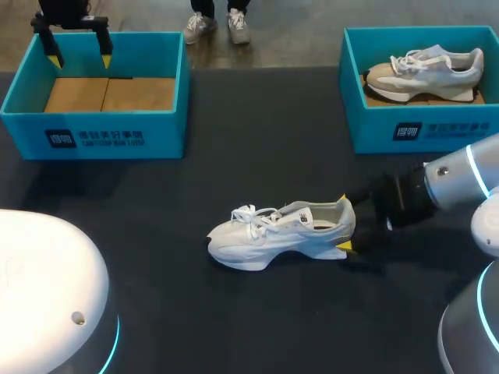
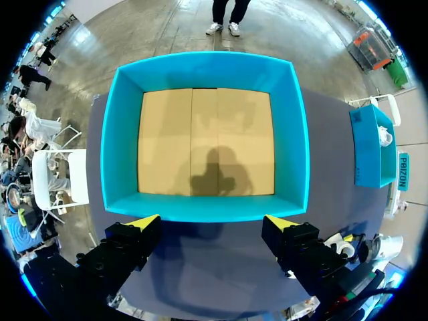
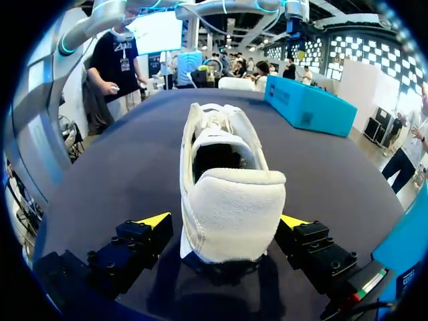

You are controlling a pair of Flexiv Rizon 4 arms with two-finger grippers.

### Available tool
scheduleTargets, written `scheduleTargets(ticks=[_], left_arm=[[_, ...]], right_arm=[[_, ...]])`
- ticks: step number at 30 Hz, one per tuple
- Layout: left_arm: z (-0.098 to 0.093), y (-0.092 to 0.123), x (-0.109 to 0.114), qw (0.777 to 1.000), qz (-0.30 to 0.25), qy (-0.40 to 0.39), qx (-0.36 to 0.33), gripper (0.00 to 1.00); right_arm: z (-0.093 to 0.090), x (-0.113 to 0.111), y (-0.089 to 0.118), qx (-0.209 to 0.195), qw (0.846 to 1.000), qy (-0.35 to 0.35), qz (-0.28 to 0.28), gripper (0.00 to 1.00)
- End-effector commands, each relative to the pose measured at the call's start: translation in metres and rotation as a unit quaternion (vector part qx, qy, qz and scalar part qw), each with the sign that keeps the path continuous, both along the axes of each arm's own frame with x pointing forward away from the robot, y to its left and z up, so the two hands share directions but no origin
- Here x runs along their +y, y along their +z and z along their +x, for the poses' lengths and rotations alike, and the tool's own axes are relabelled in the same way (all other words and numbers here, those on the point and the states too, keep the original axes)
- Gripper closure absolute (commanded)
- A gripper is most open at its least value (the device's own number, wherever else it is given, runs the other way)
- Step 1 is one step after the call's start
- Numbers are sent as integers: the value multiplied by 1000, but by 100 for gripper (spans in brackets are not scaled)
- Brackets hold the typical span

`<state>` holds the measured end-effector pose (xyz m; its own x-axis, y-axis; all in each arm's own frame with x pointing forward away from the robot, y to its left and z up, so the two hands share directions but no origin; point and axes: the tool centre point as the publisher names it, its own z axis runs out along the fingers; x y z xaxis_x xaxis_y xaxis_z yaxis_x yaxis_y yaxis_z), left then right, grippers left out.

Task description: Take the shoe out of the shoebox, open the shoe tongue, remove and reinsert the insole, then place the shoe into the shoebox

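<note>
The white shoe (image 1: 281,232) sits upright at the middle of the tabletop (image 1: 234,312). The right pincer (image 1: 344,224) straddles its heel, fingers spread rather than clamped, probably to steady it for the tongue. The left pincer (image 1: 79,56), fingers parted, hangs clear over the empty shoebox (image 1: 93,136) at the far-left corner.

Dark table (image 1: 257,140), soft light.
The table has a matte dark top; in the head view its far edge runs across at 12 o'clock, and shadows on it are soft.
</note>
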<state>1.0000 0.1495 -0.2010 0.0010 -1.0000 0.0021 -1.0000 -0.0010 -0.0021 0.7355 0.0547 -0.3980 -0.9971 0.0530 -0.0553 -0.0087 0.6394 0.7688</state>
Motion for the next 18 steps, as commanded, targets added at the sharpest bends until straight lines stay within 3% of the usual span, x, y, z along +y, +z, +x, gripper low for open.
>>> scheduleTargets(ticks=[1, 18], left_arm=[[0, 0, 0, 1000, 0, 0, 0, 0], [0, 0, 0, 1000, 0, 0, 0, 0]], right_arm=[[3, 10, -8, 3, 1000, 4, 0, 0], [9, 23, -29, 6, 1000, -2, 8, 0]])
